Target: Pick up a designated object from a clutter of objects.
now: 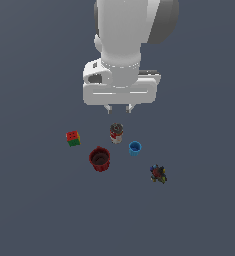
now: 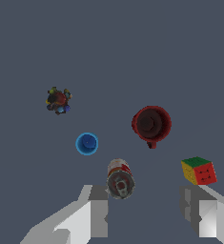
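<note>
The dark red cup (image 1: 99,159) stands upright on the grey floor, its dark hollow facing up; it also shows in the wrist view (image 2: 151,124). Around it lie a small blue cup (image 1: 134,148), a red-and-white can (image 1: 116,133), a red-green cube (image 1: 73,138) and a dark multicoloured lumpy toy (image 1: 158,173). My gripper (image 1: 119,108) hangs open and empty above the floor, over the can and behind the red cup. In the wrist view its fingers (image 2: 96,209) stand wide apart with the can (image 2: 120,179) near one of them.
The floor (image 1: 34,210) is a plain dark grey surface. In the wrist view the blue cup (image 2: 86,143), the cube (image 2: 199,171) and the toy (image 2: 58,100) spread around the red cup, each apart from the others.
</note>
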`<state>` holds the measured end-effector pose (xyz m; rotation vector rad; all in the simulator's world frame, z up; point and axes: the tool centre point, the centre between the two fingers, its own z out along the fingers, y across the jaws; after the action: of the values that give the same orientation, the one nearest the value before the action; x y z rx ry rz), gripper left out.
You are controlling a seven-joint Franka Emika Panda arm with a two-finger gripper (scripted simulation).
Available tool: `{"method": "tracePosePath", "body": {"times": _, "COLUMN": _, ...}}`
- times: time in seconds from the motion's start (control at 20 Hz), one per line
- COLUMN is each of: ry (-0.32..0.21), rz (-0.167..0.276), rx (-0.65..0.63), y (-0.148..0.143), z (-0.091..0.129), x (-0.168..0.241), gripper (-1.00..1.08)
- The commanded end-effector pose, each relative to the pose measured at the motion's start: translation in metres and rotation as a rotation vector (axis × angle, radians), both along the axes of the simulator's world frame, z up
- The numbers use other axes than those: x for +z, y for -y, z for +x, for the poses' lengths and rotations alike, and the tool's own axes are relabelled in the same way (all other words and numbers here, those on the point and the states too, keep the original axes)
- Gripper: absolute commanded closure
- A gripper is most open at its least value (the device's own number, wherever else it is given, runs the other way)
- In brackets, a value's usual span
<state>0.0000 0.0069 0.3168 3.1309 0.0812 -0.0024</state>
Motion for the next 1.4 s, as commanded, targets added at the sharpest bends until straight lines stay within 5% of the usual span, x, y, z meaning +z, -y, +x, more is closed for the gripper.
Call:
{"method": "tracePosePath", "body": {"times": 0.0, "ry": 0.000, "rz": 0.007, "rx": -0.016, "y": 0.002, "z": 0.002, "x": -0.006, "gripper": -0.20}}
{"method": "tracePosePath", "body": {"times": 0.85, "ry": 0.027, "rz": 0.118, "rx": -0.402, "y": 0.066, "z": 0.030, "x": -0.134, "gripper": -0.20}}
{"method": "tracePosePath", "body": {"times": 1.35, "ry": 0.044, "rz": 0.135, "rx": -0.622, "y": 0.109, "z": 0.026, "x": -0.200, "gripper": -0.20}}
